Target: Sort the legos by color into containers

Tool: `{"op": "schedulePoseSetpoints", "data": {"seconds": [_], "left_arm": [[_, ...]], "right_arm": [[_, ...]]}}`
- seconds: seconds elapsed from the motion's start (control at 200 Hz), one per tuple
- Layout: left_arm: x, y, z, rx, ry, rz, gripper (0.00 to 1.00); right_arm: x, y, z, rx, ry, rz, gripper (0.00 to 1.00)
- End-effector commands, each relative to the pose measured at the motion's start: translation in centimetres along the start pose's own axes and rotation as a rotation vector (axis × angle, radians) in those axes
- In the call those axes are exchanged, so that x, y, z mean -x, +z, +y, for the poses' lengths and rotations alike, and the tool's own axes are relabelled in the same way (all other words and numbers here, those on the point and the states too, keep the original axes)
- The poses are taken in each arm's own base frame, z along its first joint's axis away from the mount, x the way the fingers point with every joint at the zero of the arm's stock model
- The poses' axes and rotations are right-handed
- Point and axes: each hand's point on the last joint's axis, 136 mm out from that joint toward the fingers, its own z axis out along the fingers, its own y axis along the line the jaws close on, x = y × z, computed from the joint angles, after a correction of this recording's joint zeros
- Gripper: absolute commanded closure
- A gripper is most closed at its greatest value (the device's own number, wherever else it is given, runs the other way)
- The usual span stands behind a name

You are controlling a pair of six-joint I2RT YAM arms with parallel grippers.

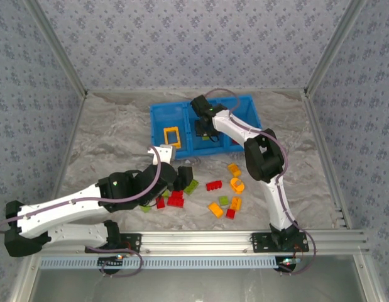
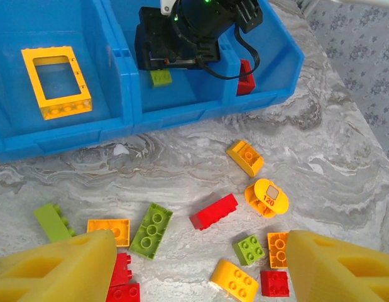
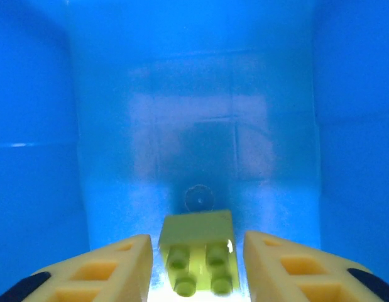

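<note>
The blue bin (image 1: 161, 117) holds three containers side by side. An orange frame lego (image 2: 56, 82) lies in the left one and a red brick (image 2: 246, 78) in the right one. My right gripper (image 3: 197, 242) is down in the middle container, open, with a lime green brick (image 3: 200, 251) between its fingers and a gap on each side. My left gripper (image 2: 200, 251) hovers open over loose legos on the table: a red brick (image 2: 213, 211), a lime brick (image 2: 151, 230), an orange rounded piece (image 2: 266, 197) and several others.
The right arm (image 1: 260, 157) reaches from the near edge past the loose legos (image 1: 213, 186) into the bin. The marbled table top (image 1: 106, 145) lies bare to the left of the bin. Patterned walls (image 1: 181, 38) close the back and sides.
</note>
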Motion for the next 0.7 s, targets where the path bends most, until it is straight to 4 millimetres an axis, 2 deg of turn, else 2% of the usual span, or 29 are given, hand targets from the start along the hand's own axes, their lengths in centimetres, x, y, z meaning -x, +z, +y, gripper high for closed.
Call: {"op": "schedulePoseSetpoints", "data": {"seconds": [0.0, 0.18, 0.275, 0.37, 0.46, 0.535, 0.54, 0.625, 0.695], "left_arm": [[0.0, -0.7, 1.3, 0.030, -0.033, -0.022, 0.29], [-0.2, -1.2, 2.7, 0.081, -0.049, -0.014, 0.30], [-0.3, -1.7, 3.9, 0.133, -0.067, -0.008, 0.30], [-0.5, -2.3, 5.0, 0.180, -0.087, 0.006, 0.31], [-0.8, -2.6, 5.7, 0.198, -0.104, 0.016, 0.31], [-0.8, -2.9, 6.1, 0.209, -0.110, 0.019, 0.31], [-0.8, -2.9, 6.1, 0.211, -0.110, 0.020, 0.31], [-0.9, -3.1, 6.6, 0.228, -0.118, 0.027, 0.31], [-1.1, -3.1, 6.9, 0.240, -0.131, 0.041, 0.31]], "right_arm": [[1.8, -4.1, 0.6, 0.035, -0.013, -0.057, 0.52], [4.6, -11.0, 0.9, 0.060, -0.023, -0.187, 0.51], [5.7, -16.0, 0.5, 0.069, -0.020, -0.286, 0.52], [5.7, -21.3, 0.4, 0.105, -0.038, -0.407, 0.53], [4.7, -26.0, 0.5, 0.169, -0.064, -0.523, 0.53], [2.8, -29.2, 0.7, 0.227, -0.092, -0.602, 0.54], [2.6, -28.8, 0.8, 0.226, -0.097, -0.597, 0.54], [-0.5, -31.6, 1.2, 0.295, -0.148, -0.658, 0.53], [-3.5, -33.0, 1.4, 0.363, -0.191, -0.681, 0.53]]}}
